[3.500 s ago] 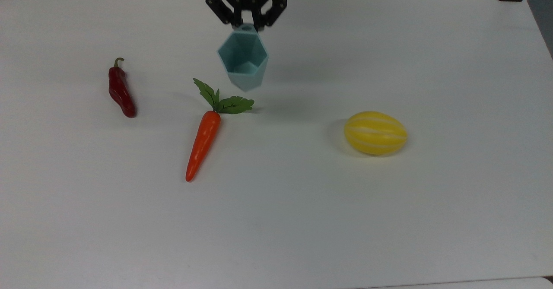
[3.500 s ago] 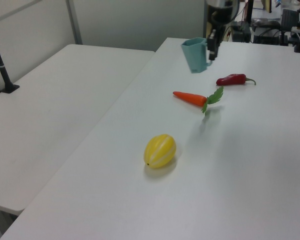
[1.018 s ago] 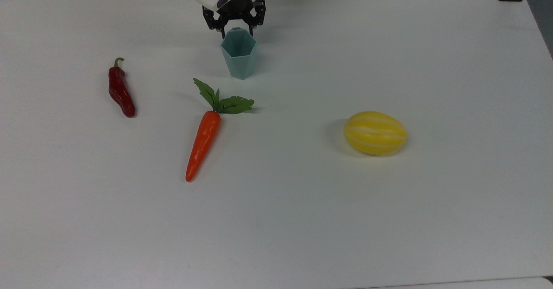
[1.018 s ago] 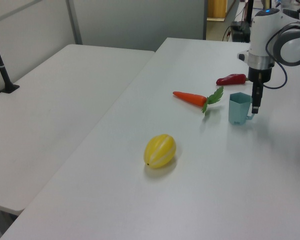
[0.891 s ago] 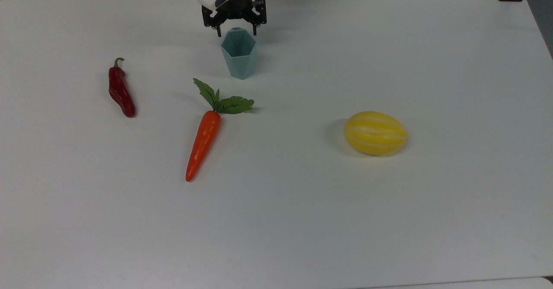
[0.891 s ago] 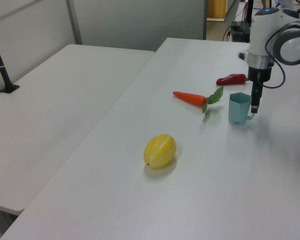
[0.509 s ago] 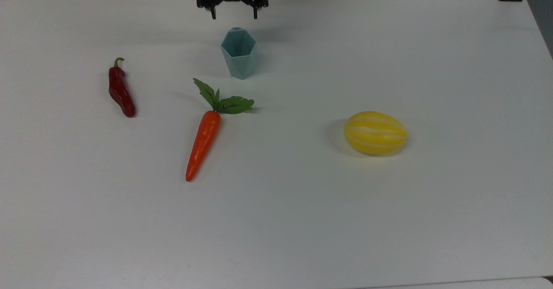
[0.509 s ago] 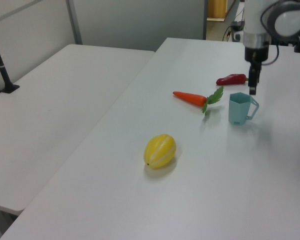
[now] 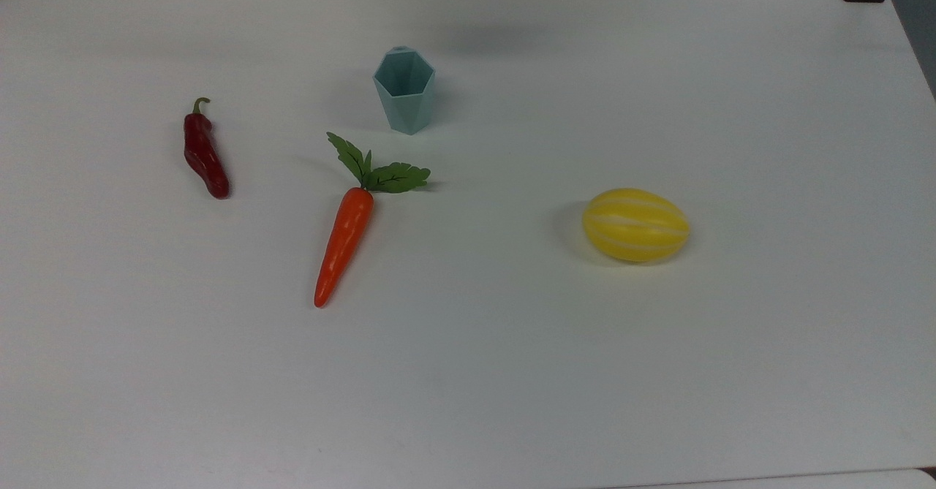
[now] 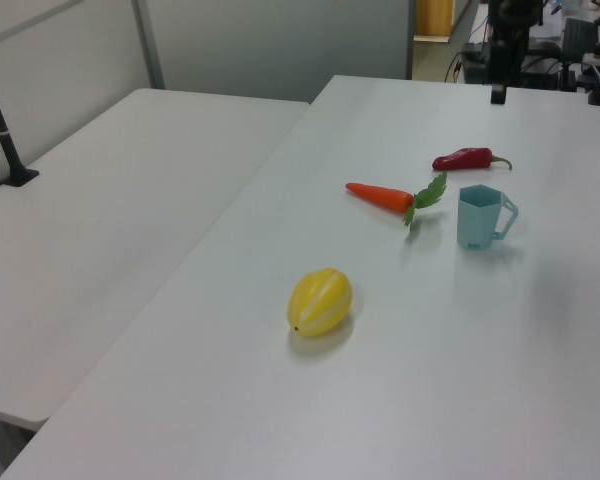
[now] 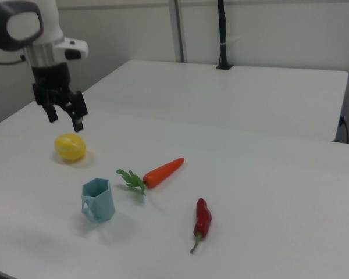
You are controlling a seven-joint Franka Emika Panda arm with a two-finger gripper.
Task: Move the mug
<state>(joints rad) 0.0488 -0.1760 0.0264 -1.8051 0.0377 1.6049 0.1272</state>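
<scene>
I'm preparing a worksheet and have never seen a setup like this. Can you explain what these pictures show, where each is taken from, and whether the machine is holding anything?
It is one moment seen by three cameras: one from above, two from opposite sides. The machine is a robot arm; its end effector, a two-finger claw, hangs open and empty above the white table. On the table lie a pale teal mug standing upright, a carrot, a red chilli pepper and a yellow striped melon, all apart from each other.
</scene>
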